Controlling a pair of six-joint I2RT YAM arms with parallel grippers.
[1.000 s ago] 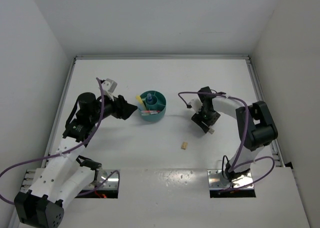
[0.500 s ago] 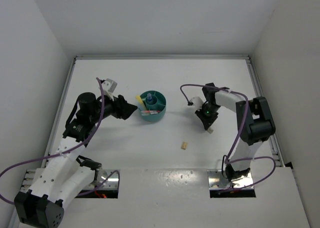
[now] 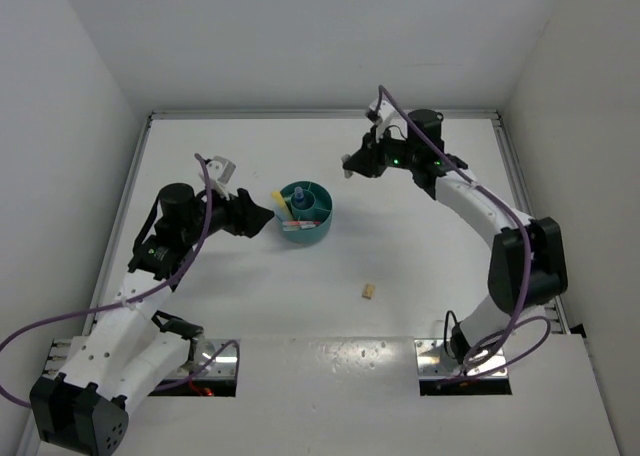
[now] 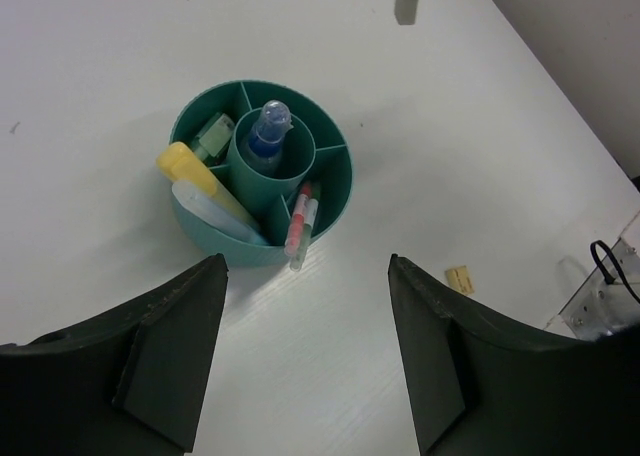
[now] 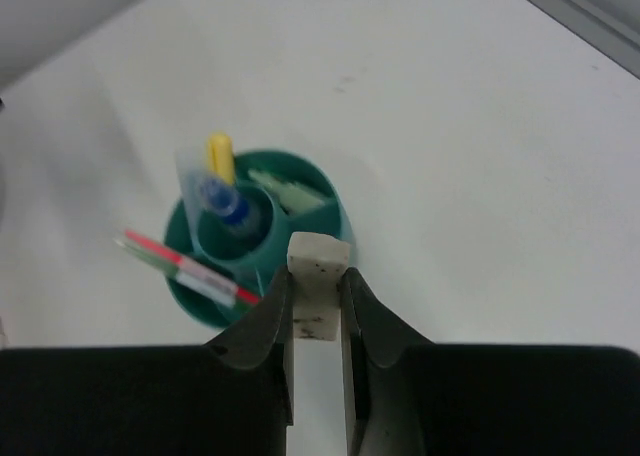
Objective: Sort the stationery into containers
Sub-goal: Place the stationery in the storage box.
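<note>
The teal round organiser (image 3: 318, 230) stands left of the table's centre. It holds a blue-capped tube (image 4: 268, 136) in the central well. A yellow stick (image 4: 192, 171), a mint-green stick (image 4: 213, 134), a pale stick and a pink pen (image 4: 300, 216) sit in the outer compartments. My right gripper (image 3: 350, 164) hovers behind and right of the organiser, shut on a white block (image 5: 318, 261) with dark specks. The organiser's rim (image 5: 338, 219) lies just beyond the block in the right wrist view. My left gripper (image 3: 262, 216) is open and empty just left of the organiser. A tiny tan block (image 3: 369, 292) lies on the table in front.
White walls enclose the table on three sides, with a raised rail along the back and right edges. The tan block also shows in the left wrist view (image 4: 460, 279). Both arm bases and metal mounting plates sit at the near edge.
My right gripper has lifted off the table right of centre and swung back and left toward the organiser, carrying the white block. The left arm has not moved.
</note>
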